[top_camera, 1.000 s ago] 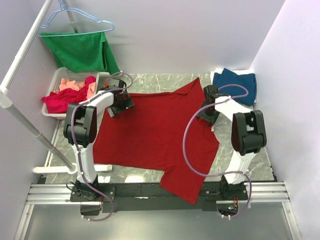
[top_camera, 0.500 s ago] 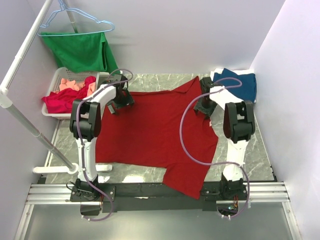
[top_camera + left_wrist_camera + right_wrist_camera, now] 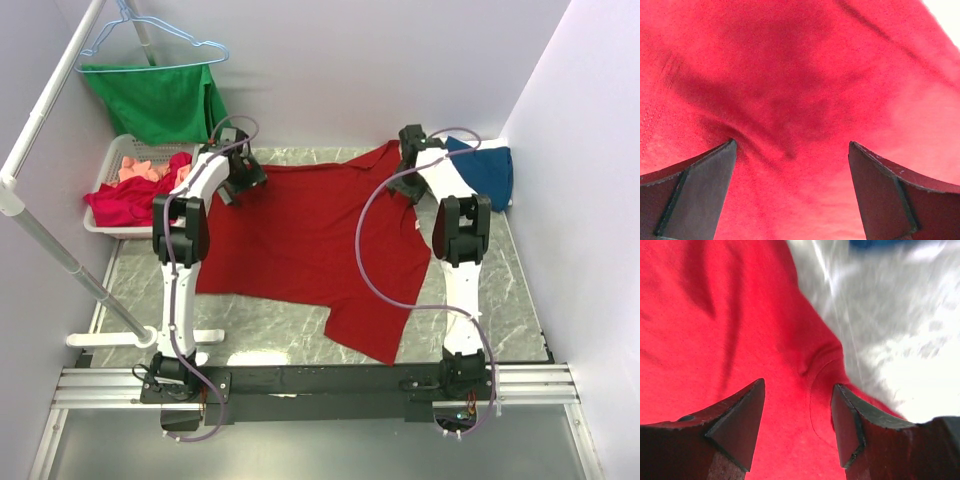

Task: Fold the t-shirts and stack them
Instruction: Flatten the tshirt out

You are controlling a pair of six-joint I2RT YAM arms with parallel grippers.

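A large deep-red t-shirt (image 3: pixel 310 240) lies spread across the marble table (image 3: pixel 500 290). My left gripper (image 3: pixel 241 183) is down on its far left corner; in the left wrist view the left gripper (image 3: pixel 792 150) is open, with red cloth (image 3: pixel 805 75) flat under the gap. My right gripper (image 3: pixel 403 184) is at the shirt's far right corner. The right wrist view shows the right gripper (image 3: pixel 797 385) partly closed on a curved seam of the red cloth (image 3: pixel 715 330). A dark blue t-shirt (image 3: pixel 487 170) sits folded at the back right. Crimson (image 3: pixel 125 200) and salmon-pink (image 3: pixel 140 166) t-shirts lie in a basket.
The white basket (image 3: pixel 113 158) stands at the back left. Above it a green garment (image 3: pixel 160 100) hangs on a light-blue wire hanger (image 3: pixel 150 40). A white rack pole (image 3: pixel 45 110) slants along the left side, its foot (image 3: pixel 195 338) on the table. Walls close in behind and to the right.
Both arms have stretched out toward the back wall. The red t-shirt has slid that way with them, its near corner now farther from the front rail.
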